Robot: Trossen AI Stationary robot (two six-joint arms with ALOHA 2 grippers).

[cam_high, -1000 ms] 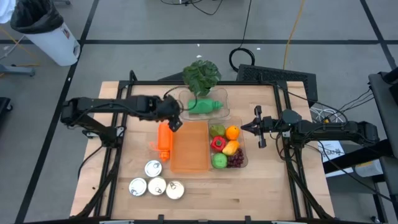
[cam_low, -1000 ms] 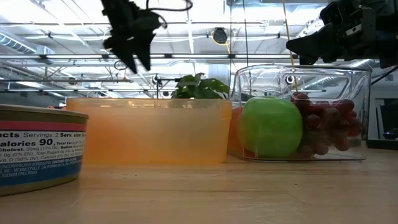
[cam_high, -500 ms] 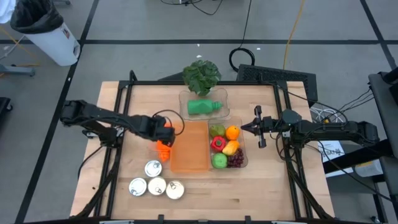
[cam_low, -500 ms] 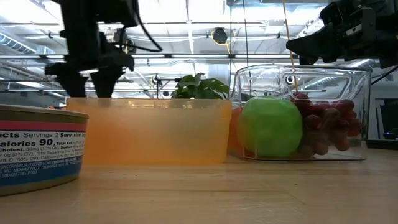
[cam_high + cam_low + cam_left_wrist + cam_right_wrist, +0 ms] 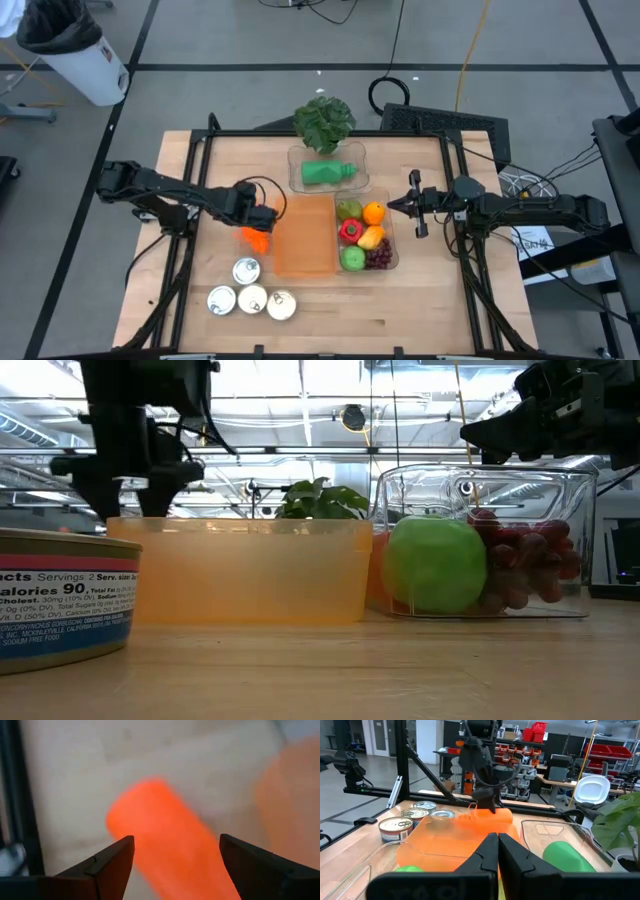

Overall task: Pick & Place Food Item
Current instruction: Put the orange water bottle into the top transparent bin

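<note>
Left gripper sits low at centre-left of the high view, just left of the orange tray. Its jaws are spread wide, open at the orange cylinder-shaped food item, which fills the gap in the left wrist view; fingers are close to it in that view, contact unclear, nothing clamped. In the high view only a bit of the orange item pokes out below the gripper, lying on the wooden table.

Right gripper hangs at centre-right, just right of the clear fruit container; jaws closed together, holding nothing.

Fruit container has green apple and grapes in front in the low view. Green bottle lies in the clear tray at upper centre, leafy plant above it. Four cans at lower left.
</note>
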